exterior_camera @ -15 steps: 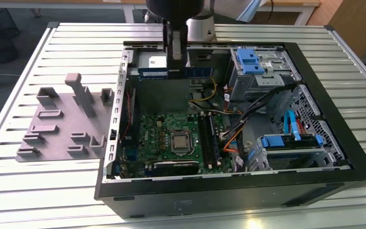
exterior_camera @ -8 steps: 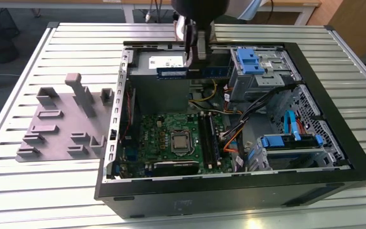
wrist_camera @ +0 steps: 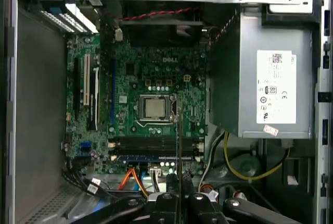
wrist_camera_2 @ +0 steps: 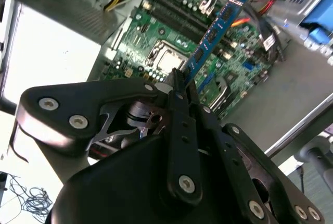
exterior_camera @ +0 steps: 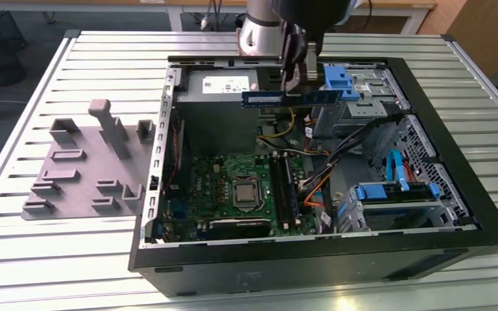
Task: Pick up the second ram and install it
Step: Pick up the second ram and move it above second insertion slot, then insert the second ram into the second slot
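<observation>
Second ram (exterior_camera: pixel 262 98), clamped between fingers (wrist_camera_2: pixel 179 110), above case (exterior_camera: pixel 318 260)

Open computer case (exterior_camera: pixel 318 262) on a slatted table (exterior_camera: pixel 41 265); inside it a green motherboard (exterior_camera: pixel 207 181) (silver chip (exterior_camera: pixel 246 191) mid-board); beside it a grey tray (exterior_camera: pixel 80 184)

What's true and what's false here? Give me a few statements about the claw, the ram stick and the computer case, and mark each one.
1. The claw is shut on the second ram. True.
2. The second ram sits in a slot on the motherboard. False: it is held in the air above the open case.
3. The grey tray lies outside the case, on the exterior view's left. True.
4. A cooler covers the silver chip. False: the chip is bare.
</observation>
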`<state>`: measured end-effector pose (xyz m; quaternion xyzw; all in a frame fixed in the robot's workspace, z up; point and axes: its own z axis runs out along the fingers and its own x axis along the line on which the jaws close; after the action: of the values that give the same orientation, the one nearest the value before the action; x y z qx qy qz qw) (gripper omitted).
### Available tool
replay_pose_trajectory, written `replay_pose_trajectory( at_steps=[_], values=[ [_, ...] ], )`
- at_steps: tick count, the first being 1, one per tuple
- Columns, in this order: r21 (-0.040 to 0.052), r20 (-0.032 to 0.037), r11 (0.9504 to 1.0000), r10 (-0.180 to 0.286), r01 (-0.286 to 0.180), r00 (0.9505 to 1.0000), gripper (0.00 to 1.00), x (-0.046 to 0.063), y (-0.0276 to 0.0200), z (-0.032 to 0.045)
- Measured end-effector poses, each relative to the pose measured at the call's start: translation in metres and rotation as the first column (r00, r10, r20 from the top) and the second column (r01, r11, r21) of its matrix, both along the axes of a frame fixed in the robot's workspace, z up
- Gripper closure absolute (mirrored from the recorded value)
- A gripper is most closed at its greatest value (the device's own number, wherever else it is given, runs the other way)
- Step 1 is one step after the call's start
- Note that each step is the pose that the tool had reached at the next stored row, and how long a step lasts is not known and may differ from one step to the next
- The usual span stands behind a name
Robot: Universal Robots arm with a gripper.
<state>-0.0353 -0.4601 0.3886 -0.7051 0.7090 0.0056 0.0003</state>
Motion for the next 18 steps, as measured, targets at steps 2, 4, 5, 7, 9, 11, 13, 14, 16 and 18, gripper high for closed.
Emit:
replay_pose_trajectory(
  at_steps=[2, 4, 5, 7, 9, 11, 13, 14, 16, 18],
  values=[
    [0.0001, 0.0000, 1.0000, 0.000, 0.000, 1.0000, 0.86, 0.0005, 0.0000, 0.0000],
    [0.0001, 0.0000, 1.0000, 0.000, 0.000, 1.0000, 0.86, 0.0014, 0.0000, -0.0001],
    [0.0001, 0.0000, 1.0000, 0.000, 0.000, 1.0000, 0.86, 0.0022, 0.0000, 0.0000],
    [0.0001, 0.0000, 1.0000, 0.000, 0.000, 1.0000, 0.86, 0.0023, 0.0000, 0.0000],
    [0.0001, 0.0000, 1.0000, 0.000, 0.000, 1.0000, 0.86, 0.0025, 0.0000, -0.0001],
    [0.0001, 0.0000, 1.0000, 0.000, 0.000, 1.0000, 0.86, 0.0026, 0.0000, 0.0000],
    [0.0001, 0.0000, 1.0000, 0.000, 0.000, 1.0000, 0.86, 0.0027, 0.0000, 0.0000],
    [0.0001, 0.0000, 1.0000, 0.000, 0.000, 1.0000, 0.86, 0.0026, 0.0000, -0.0001],
    [0.0001, 0.0000, 1.0000, -0.002, 0.002, 1.0000, 0.86, 0.0027, 0.0000, 0.0000],
    [0.0000, 0.0000, 1.0000, -0.007, 0.007, 1.0000, 0.86, 0.0026, 0.0000, -0.0001]
  ],
)
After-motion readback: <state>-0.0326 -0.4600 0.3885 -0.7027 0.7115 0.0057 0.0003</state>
